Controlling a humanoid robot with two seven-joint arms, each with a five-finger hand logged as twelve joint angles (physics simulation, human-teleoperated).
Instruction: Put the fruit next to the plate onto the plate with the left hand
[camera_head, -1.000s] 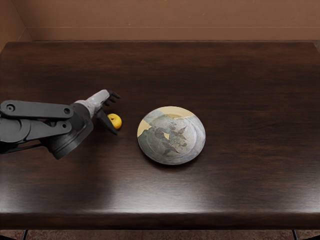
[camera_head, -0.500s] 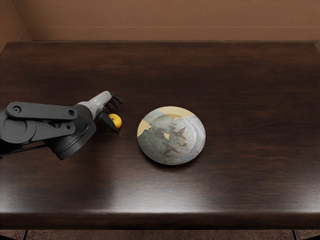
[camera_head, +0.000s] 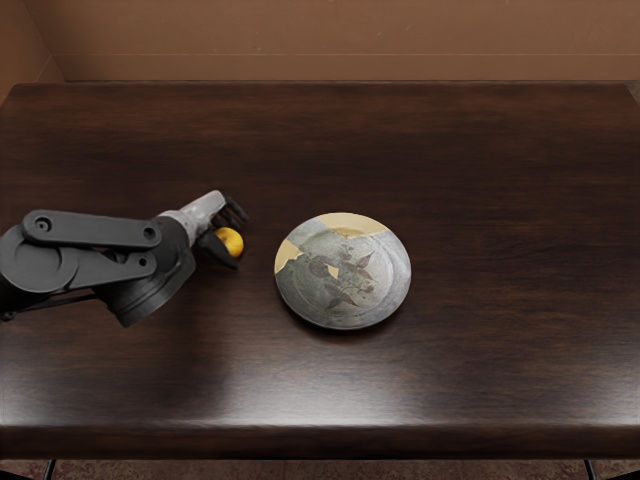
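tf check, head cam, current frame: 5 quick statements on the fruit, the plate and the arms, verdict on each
1. The fruit lies on the plate. False: it is on the table, just left of the plate.
2. The left robot hand is at the fruit. True.
3. The right arm is reaching for the plate. False: only the left arm shows, coming in from the left edge.
4. The plate is to the right of the fruit. True.
5. The fruit is green. False: it is orange-yellow.
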